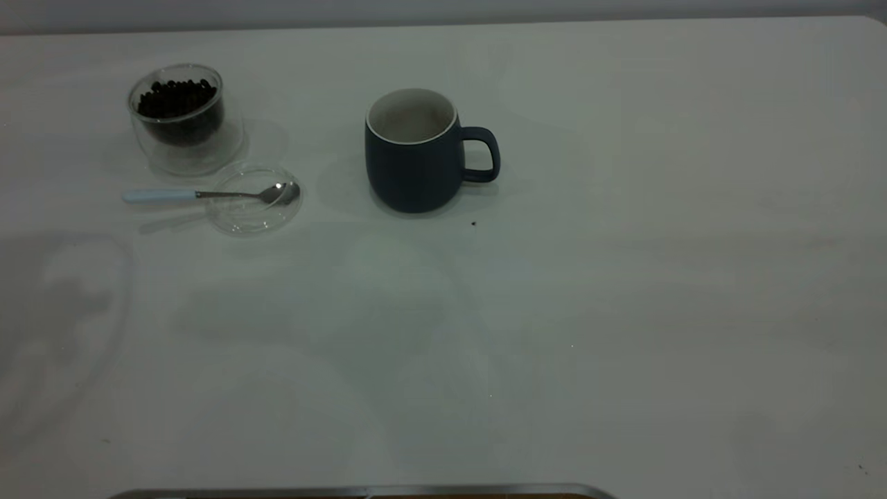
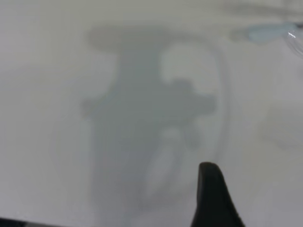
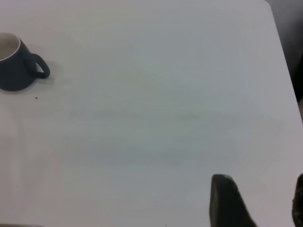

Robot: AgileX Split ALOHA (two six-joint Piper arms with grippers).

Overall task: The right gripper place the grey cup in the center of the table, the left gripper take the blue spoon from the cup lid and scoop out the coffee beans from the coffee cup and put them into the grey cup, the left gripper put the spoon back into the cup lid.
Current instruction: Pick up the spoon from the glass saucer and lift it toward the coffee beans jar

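Only fingertips visible, left hand [image 2: 215, 198] unclear, right hand [image 3: 258, 201] spread, nothing held.

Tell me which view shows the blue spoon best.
Exterior view: the whole blue spoon shows, bowl resting in the cup lid. Left wrist view catches only its blurred handle at the edge; right wrist view misses it.

Small dark speck [image 1: 473, 223] on the white surface, metal-edged strip [image 1: 360, 492] along the near border
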